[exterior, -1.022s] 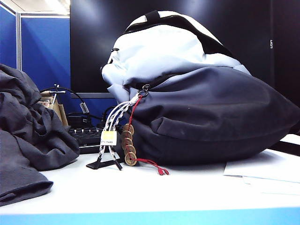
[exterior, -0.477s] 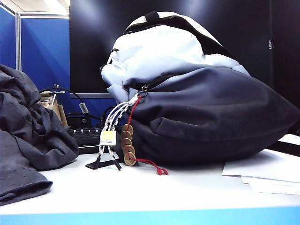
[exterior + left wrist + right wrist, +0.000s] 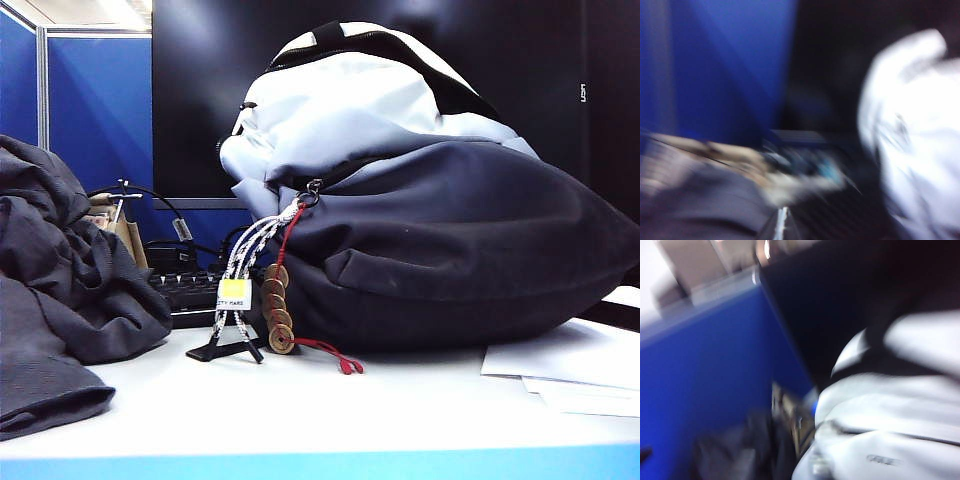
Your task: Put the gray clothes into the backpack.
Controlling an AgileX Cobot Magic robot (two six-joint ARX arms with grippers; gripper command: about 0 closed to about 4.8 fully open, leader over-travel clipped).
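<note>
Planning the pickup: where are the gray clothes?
In the exterior view, the gray clothes lie heaped on the table's left, apart from the backpack.

Clothes (image 3: 60,300): dark charcoal-gray garment, rumpled heap of folds, lying on white table at 9 o'clock of exterior view, partly cut by frame edge, outside backpack. Backpack (image 3: 420,190): big, bulging, pale whitish-blue upper, navy lower, lying at centre to 3 o'clock; black zipper across top; braided cord, yellow tag, bronze coins on red string hanging at 7 o'clock.
</note>
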